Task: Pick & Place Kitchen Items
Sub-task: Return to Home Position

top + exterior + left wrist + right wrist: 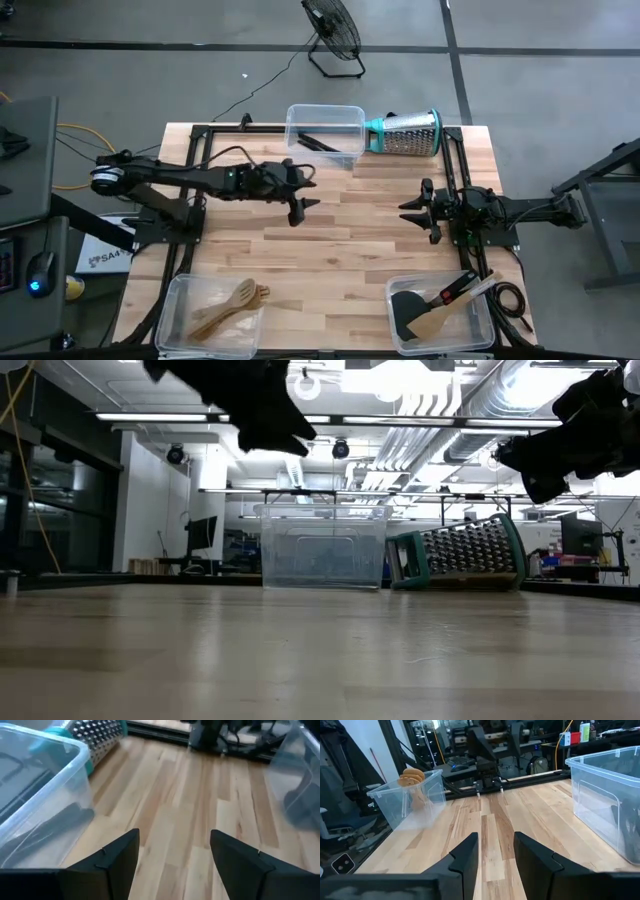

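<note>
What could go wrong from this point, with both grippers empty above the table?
1. The left gripper, open, hangs close beside the top bin; a wide swing might clip its wall and shift it.
2. The grater lies on its side next to that bin, so a knock could set it rolling.
3. The spatula handles reach the rim of the bottom right bin, not far from the mostly shut right gripper; a low pass could catch them.

Open table [350, 240] middle; bins [325, 135], grater [405, 133] around
</note>
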Motion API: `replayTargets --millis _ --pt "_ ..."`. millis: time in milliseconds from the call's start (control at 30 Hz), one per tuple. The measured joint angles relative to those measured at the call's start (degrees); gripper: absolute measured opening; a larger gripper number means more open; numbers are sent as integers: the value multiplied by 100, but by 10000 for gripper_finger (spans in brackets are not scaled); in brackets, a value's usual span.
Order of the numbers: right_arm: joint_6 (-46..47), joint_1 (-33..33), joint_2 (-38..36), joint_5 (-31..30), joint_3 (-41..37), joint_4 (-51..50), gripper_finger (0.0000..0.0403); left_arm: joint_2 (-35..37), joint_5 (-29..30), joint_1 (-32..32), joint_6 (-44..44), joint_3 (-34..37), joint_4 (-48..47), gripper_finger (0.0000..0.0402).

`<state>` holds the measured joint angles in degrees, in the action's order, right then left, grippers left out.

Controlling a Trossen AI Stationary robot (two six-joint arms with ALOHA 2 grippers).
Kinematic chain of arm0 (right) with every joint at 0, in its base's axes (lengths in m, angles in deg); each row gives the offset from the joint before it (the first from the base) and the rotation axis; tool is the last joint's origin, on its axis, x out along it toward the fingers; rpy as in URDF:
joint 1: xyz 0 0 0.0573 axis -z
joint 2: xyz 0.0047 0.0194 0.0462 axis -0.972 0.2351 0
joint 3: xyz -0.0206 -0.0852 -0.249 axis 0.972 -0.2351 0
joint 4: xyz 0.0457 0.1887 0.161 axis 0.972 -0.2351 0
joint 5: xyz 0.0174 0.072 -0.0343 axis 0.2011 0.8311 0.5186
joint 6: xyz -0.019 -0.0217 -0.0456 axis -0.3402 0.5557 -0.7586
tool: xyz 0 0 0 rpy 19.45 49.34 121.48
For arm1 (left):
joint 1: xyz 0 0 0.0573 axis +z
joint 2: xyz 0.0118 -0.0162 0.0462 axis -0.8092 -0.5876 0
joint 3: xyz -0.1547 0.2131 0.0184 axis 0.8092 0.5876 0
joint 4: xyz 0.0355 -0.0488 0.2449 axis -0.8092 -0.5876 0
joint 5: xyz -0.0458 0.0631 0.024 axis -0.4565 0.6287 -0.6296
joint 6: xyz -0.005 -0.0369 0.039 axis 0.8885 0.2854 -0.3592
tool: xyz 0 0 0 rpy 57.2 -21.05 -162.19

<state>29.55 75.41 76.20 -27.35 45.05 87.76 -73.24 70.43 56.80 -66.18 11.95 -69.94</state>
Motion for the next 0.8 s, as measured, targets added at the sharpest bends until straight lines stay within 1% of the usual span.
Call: replayTargets --millis 167,400,500,600,800 --pt "0 -2 47 0 0 7 116 728 -147 101 173 1327 1005 236" --pt "-1 0 130 -1 2 -8 116 1977 -149 103 172 2747 1761 236" --pt "-2 -2 167 -6 2 -1 116 2594 -187 187 174 3227 1823 236" --pt "-1 -2 166 -2 2 16 116 3237 -414 322 53 3617 1830 236" --pt "-1 -2 166 -6 2 14 116 4475 -1310 628 -169 4243 1836 236"
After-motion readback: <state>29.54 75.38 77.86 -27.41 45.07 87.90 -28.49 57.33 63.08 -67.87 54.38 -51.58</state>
